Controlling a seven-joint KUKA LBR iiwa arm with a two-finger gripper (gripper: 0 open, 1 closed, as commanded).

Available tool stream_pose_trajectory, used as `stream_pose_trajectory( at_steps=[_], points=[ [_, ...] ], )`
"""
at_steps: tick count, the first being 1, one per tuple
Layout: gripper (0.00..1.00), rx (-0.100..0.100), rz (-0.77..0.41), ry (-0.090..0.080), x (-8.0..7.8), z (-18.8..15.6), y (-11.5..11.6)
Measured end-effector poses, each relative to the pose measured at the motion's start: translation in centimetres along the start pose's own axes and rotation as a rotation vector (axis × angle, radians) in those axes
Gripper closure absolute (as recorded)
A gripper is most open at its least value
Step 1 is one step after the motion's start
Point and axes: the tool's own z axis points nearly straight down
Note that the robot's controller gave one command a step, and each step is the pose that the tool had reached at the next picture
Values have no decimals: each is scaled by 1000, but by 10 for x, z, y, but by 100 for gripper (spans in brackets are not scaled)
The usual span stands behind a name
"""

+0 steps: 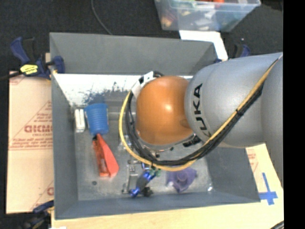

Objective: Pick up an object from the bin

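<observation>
My gripper (132, 171) reaches down near the bin's front wall, just below the arm's orange cover. Small blue bits (142, 180) show at its lower end; I cannot tell whether they are a loose thing or part of the gripper. An orange-red wedge-shaped thing (106, 157) lies on the floor just left of the gripper, apart from it. A crumpled purple thing (182, 179) lies to its right, near the front wall.
A blue ribbed cup (97, 117) stands at the back left, with a small white block (79, 119) beside it on its left. The arm and its orange cover hide the middle and right of the bin floor.
</observation>
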Motion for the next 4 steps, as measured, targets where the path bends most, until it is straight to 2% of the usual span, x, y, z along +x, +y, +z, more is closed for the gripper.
stream_pose_trajectory(
  at_steps=[1,2,3,4],
  points=[
    [0,-4,-146,-13,-13,16,-26],
    [0,0,-352,-6,-32,56,-85],
    [0,0,-695,-14,-13,68,-103],
    [0,2,-777,-14,-16,71,-92]
  ],
)
